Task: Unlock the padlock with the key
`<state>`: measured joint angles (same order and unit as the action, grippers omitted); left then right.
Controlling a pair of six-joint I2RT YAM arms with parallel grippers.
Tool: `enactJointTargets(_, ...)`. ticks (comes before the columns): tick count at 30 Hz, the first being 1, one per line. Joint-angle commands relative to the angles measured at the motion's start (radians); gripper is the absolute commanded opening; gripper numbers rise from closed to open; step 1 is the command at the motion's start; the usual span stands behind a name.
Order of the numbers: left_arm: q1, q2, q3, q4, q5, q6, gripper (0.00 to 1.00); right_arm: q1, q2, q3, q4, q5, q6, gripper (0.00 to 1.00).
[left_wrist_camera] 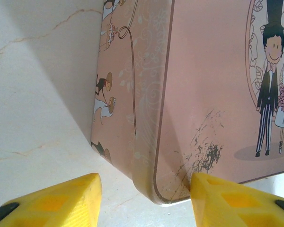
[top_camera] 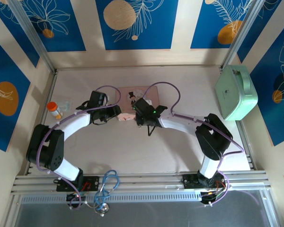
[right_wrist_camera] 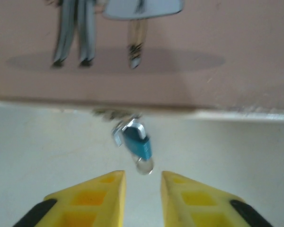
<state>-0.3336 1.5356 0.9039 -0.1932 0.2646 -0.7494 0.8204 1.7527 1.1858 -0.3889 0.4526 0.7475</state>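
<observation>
I see the small blue padlock with silvery shackle (right_wrist_camera: 136, 142) hanging at the pink cartoon-couple tin (right_wrist_camera: 217, 90) edge, just ahead of my right claw (right_wrist_camera: 143, 177), narrowly parted, empty, left wrist view adds the tin's scuffed corner between my wide-parted left claw (left_wrist_camera: 144, 185)

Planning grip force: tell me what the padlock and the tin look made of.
Padlock: blue body, likely painted metal, shiny silvery shackle; blurred. Tin: probably thin printed sheet metal, satin pink, judging by the lid seam and dark scuffs.

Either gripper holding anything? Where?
Nothing held: right gripper empty, just short of the padlock; left gripper open around the pink tin corner, not clamped.
</observation>
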Motion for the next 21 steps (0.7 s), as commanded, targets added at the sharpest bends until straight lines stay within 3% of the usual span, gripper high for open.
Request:
enactJointTargets(1, 0.019, 0.019, 0.013, -0.006, 0.017, 0.035, 0.51, -0.027, 0.030, -0.039, 0.102, -0.105, -0.029, 0.39)
enactJointTargets(4, 0.021, 0.017, 0.012, -0.007, 0.018, 0.039, 0.51, -0.012, 0.048, -0.029, 0.118, -0.107, -0.051, 0.52)
enactJointTargets(7, 0.024, 0.019, 0.012, -0.003, 0.022, 0.039, 0.51, 0.012, 0.093, 0.014, 0.062, -0.056, -0.032, 0.57)
enactJointTargets(13, 0.027, 0.024, 0.007, 0.009, 0.024, 0.032, 0.50, 0.058, 0.211, 0.130, -0.096, 0.070, 0.028, 0.56)
enactJointTargets(21, 0.031, 0.027, -0.008, 0.039, 0.036, 0.013, 0.49, 0.069, 0.293, 0.230, -0.224, 0.182, 0.057, 0.46)
